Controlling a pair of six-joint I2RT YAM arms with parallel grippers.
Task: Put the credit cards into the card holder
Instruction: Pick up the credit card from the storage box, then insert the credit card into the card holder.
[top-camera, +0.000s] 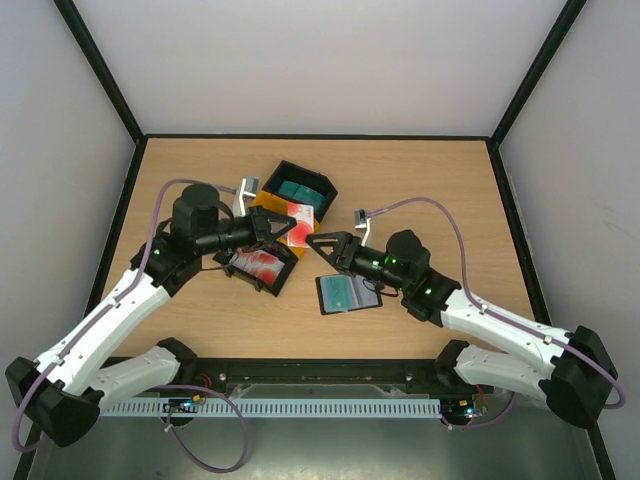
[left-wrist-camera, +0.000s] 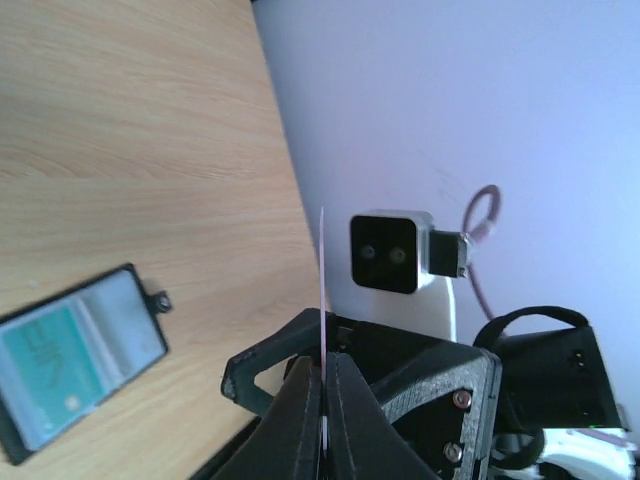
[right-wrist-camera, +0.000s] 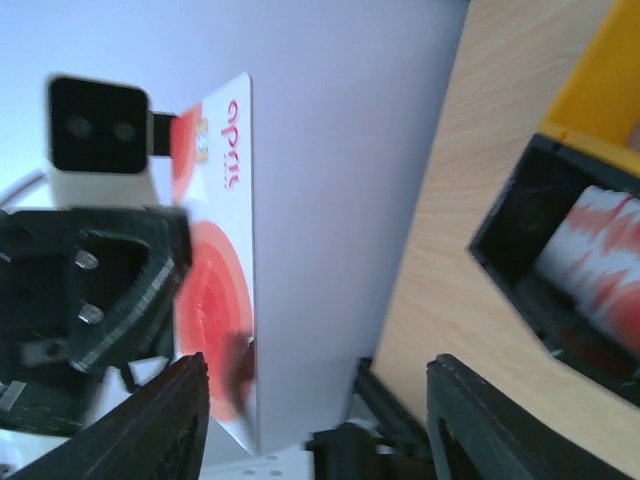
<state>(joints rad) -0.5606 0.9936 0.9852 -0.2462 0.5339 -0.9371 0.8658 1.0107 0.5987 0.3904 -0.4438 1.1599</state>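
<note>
Red-and-white thin plastic card (right-wrist-camera: 215, 260) sits pinched by its lower edge in the clenched left jaws. The right jaws gape just beside it, seemingly not touching. A black folding card holder (top-camera: 348, 293) lies open on the wooden surface (top-camera: 430, 190) nearby.

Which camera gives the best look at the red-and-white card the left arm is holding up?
Right wrist: the red-and-white card faces it, print visible. Left wrist sees only its thin edge; the top view shows it small.

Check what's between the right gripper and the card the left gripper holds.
Nothing but open air: the right wrist view shows the red-and-white card, pinched in the left gripper, straight ahead of the open right gripper, unobstructed.
</note>
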